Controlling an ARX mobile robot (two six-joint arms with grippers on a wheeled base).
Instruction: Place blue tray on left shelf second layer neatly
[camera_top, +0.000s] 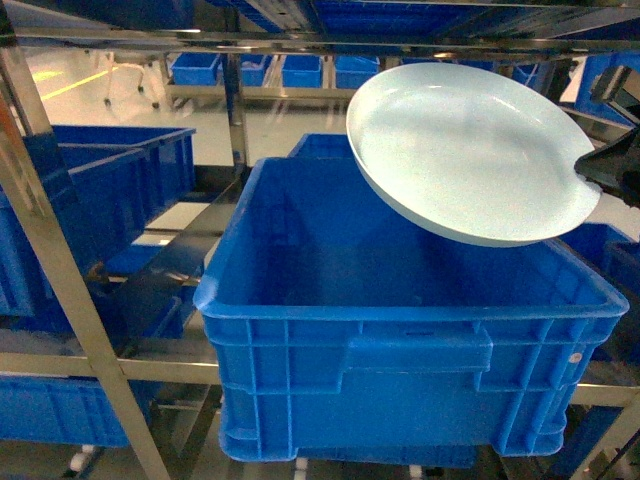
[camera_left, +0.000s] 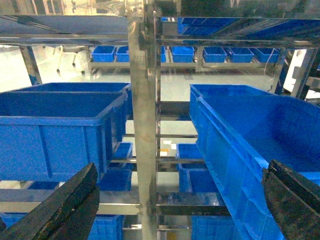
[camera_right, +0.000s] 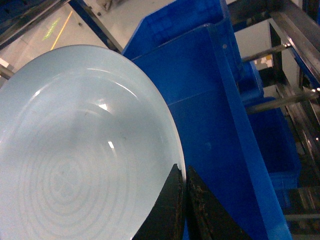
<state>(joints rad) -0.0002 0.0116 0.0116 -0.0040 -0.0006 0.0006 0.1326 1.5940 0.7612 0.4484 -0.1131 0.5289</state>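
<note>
The white tray (camera_top: 470, 150) hangs tilted above the big blue crate (camera_top: 400, 340), pinched at its right rim by the right gripper (camera_right: 184, 200), long axis running leftward from the jaws, while the left gripper (camera_left: 180, 210) waits open and empty by the steel post (camera_left: 142, 125).

No readable text, label, brand, number or sign shows in any view.

Tray (camera_top: 470, 150) is hanging tilted above the near crate's (camera_top: 400, 350) rear right corner, crate sitting on the shelf tier (camera_top: 150, 370); more crates (camera_top: 110, 180) are standing left and, apparently, behind.
</note>
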